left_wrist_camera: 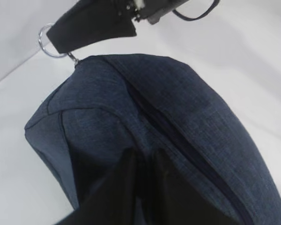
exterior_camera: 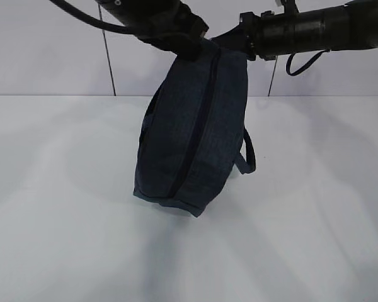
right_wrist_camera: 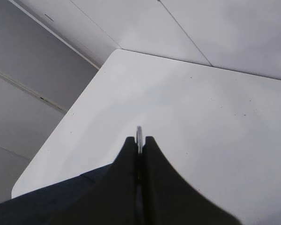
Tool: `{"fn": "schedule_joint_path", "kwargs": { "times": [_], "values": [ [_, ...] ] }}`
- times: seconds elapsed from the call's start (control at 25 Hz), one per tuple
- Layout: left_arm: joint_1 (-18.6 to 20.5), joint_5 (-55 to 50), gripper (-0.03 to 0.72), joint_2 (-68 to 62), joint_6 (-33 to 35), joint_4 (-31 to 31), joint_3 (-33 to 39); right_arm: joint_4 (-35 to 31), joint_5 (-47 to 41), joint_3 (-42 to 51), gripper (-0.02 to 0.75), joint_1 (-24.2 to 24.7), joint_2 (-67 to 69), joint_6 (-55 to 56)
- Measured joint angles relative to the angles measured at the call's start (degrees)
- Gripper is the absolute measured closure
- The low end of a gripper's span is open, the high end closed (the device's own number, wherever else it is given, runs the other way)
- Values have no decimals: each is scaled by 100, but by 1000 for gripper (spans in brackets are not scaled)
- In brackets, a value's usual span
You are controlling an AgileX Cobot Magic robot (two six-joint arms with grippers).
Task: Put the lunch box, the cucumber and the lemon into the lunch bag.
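The dark navy lunch bag hangs in the air above the white table, held from the top by both arms. My left gripper is shut on a fold of the bag's fabric; in the left wrist view its fingers pinch the cloth. My right gripper is shut on the silver ring pull, which also shows in the left wrist view. The zipper line runs down the bag's side. The lunch box, cucumber and lemon are out of view.
A loop strap handle hangs at the bag's right side. The white table lies under the bag, with its rounded corner and edge in the right wrist view. A pale wall stands behind.
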State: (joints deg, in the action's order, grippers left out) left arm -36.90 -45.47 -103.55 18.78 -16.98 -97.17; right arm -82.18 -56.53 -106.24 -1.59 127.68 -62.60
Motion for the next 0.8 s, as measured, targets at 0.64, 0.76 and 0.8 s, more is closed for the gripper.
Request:
{"fn": "schedule_joint_path", "kwargs": {
  "times": [0.64,0.76,0.8],
  "values": [
    [-134,-14,650,63,10,102,22,-217,-385,-11,701,59,202,131],
    [-157,-60,652,88,10,91,22,-394,-396,-11,575,121,234,144],
    [-157,-73,652,99,10,91,30,-437,-400,-11,512,146,234,144]
  ]
}}
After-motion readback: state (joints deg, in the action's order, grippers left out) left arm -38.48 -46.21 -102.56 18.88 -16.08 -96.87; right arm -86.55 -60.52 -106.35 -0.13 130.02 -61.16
